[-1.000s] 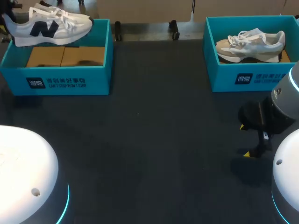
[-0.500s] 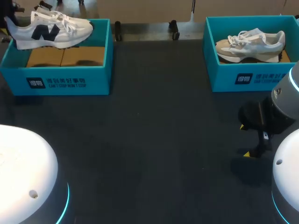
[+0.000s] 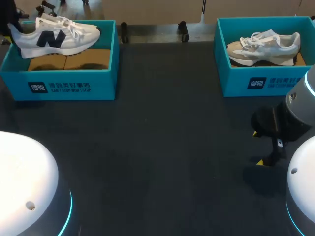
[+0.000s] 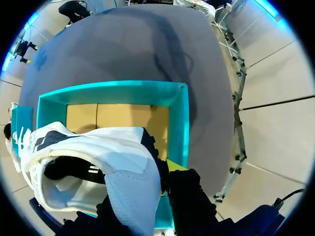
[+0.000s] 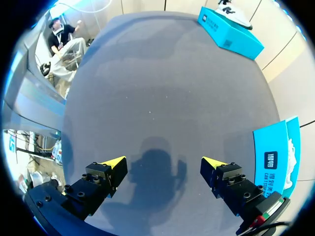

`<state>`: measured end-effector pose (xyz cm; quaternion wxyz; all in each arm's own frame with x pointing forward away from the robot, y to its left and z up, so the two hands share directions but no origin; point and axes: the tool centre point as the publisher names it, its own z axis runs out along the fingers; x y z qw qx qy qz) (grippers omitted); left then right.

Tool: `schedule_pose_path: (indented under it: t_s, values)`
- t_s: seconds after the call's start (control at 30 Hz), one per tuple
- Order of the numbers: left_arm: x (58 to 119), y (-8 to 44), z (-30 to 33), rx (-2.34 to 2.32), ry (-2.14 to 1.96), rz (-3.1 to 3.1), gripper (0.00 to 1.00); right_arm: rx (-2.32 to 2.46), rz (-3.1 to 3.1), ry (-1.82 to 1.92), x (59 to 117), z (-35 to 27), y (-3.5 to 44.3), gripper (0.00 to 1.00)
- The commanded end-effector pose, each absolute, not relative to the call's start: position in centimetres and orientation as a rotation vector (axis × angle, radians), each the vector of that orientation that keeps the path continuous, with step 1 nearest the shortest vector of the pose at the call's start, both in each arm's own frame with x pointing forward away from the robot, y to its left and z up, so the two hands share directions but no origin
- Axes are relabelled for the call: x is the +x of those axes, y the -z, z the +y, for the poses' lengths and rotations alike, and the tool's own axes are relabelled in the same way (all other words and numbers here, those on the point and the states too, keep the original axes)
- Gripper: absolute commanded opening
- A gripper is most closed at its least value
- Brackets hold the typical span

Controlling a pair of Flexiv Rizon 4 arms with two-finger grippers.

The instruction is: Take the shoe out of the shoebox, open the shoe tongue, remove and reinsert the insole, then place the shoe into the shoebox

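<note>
A white shoe with a navy side mark hangs just above the left teal shoebox, toe pointing right. My left gripper is shut on its heel collar; one yellow fingertip shows beside the white heel, the other is hidden by the shoe. Under the shoe lies the box's brown cardboard floor. My right gripper stands open and low over the bare table near the right edge, nothing between its fingers.
A second teal shoebox at the back right holds a beige and white shoe; in the right wrist view its wall is beside the right gripper. Dark tabletop lies between the boxes.
The white shoe has come down and slightly right, toward the left box, with my left gripper still holding its heel. The right arm has not moved.
</note>
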<state>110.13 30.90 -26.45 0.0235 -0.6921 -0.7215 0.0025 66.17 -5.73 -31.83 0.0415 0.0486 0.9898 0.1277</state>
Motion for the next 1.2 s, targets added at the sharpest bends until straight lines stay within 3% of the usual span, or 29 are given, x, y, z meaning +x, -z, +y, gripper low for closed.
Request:
schedule_pose_path:
  t_s: [0.03,1.2]
  values:
    - [111.1,26.7,30.9,-2.130,-0.035,-2.222,0.00,0.148,3.028,-0.390,66.0,-5.8,31.8,1.00]
    - [109.5,30.0,29.9,-2.100,-0.002,-2.122,0.00,0.148,3.028,-0.390,66.0,-5.8,31.8,1.00]
